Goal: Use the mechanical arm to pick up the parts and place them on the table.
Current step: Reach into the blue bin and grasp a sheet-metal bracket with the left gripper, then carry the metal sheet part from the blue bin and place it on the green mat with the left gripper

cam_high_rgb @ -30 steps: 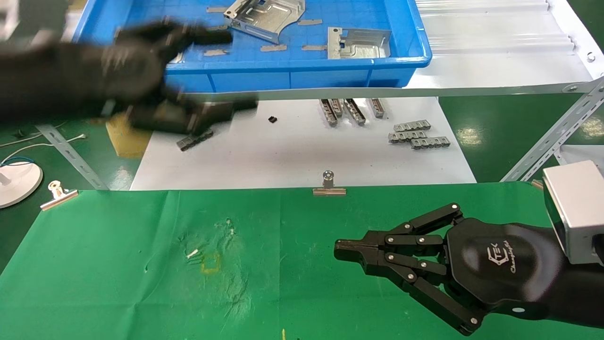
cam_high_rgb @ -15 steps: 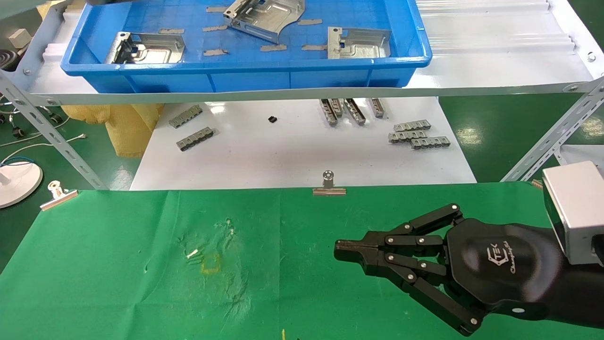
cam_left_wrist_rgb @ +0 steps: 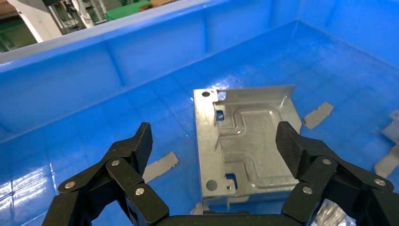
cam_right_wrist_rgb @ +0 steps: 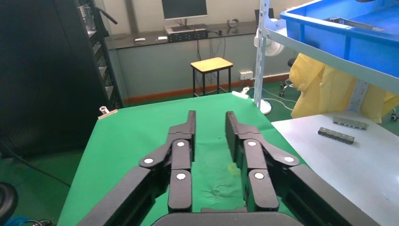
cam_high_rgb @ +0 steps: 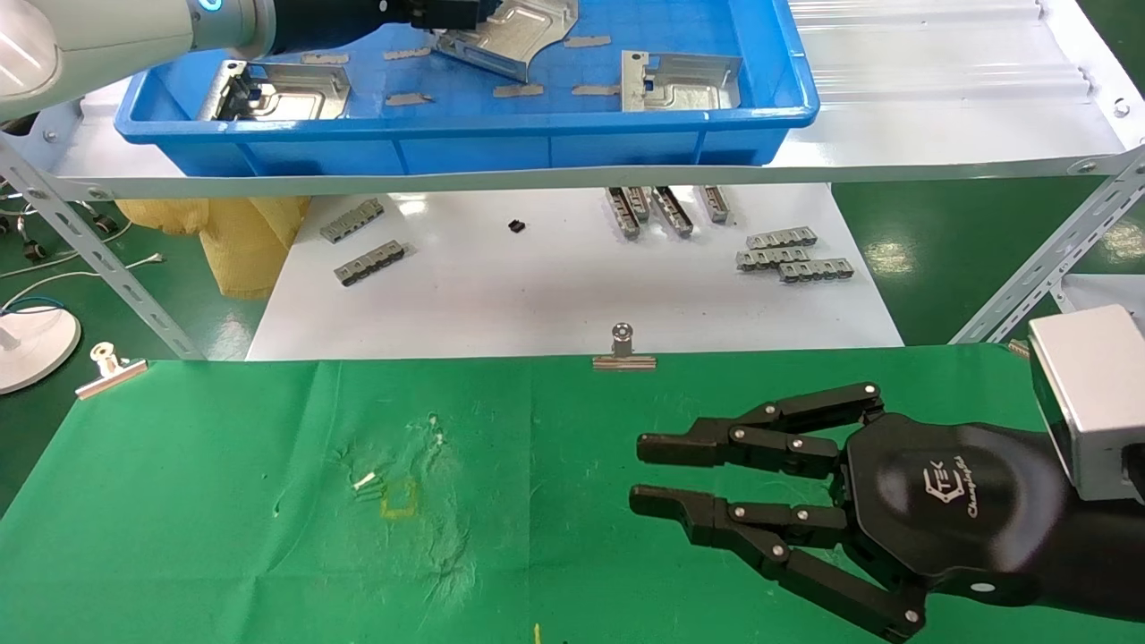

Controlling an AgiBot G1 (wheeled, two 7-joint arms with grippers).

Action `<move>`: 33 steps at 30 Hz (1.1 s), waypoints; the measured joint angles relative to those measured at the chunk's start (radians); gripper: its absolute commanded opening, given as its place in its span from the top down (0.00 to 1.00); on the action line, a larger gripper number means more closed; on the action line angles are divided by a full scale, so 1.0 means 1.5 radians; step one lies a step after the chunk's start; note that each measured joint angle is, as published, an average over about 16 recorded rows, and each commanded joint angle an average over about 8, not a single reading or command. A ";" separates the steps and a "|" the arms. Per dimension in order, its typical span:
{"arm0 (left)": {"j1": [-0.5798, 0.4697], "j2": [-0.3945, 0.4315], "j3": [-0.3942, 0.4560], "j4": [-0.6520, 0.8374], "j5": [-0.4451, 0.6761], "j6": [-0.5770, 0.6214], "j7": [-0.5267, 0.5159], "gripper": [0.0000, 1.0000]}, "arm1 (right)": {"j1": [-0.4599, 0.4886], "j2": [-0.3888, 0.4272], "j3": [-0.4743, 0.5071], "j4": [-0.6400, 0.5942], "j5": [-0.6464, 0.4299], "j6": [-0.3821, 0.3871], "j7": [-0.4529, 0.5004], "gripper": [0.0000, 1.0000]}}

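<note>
Three shiny silver parts lie in the blue tray (cam_high_rgb: 501, 148) on the shelf: one at the left (cam_high_rgb: 277, 89), one at the far middle (cam_high_rgb: 514, 31), one at the right (cam_high_rgb: 680, 80). My left gripper (cam_high_rgb: 447, 12) reaches into the tray at the far middle part. In the left wrist view this gripper (cam_left_wrist_rgb: 214, 139) is open wide, with a part (cam_left_wrist_rgb: 249, 136) lying flat below and between its fingers, untouched. My right gripper (cam_high_rgb: 646, 474) hovers high over the green cloth table (cam_high_rgb: 224, 501), open and empty; the right wrist view (cam_right_wrist_rgb: 210, 117) shows a narrow gap.
Grey tape pieces (cam_left_wrist_rgb: 160, 165) lie on the tray floor. Below the shelf, a white tabletop (cam_high_rgb: 555, 295) holds grey ribbed strips (cam_high_rgb: 792, 255). A binder clip (cam_high_rgb: 623, 349) sits at the cloth's far edge. Slanted shelf struts (cam_high_rgb: 1047, 259) stand at the right.
My left arm swept mostly out of view and then reached into the tray from the top left. My right gripper went from shut to open, staying in place.
</note>
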 measured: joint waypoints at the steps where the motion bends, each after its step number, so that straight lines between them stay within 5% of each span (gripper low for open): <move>1: 0.001 0.000 0.001 -0.001 -0.001 -0.002 -0.005 1.00 | 0.000 0.000 0.000 0.000 0.000 0.000 0.000 0.00; 33: 0.027 0.003 0.076 -0.058 0.008 -0.046 -0.093 1.00 | 0.000 0.000 0.000 0.000 0.000 0.000 0.000 0.00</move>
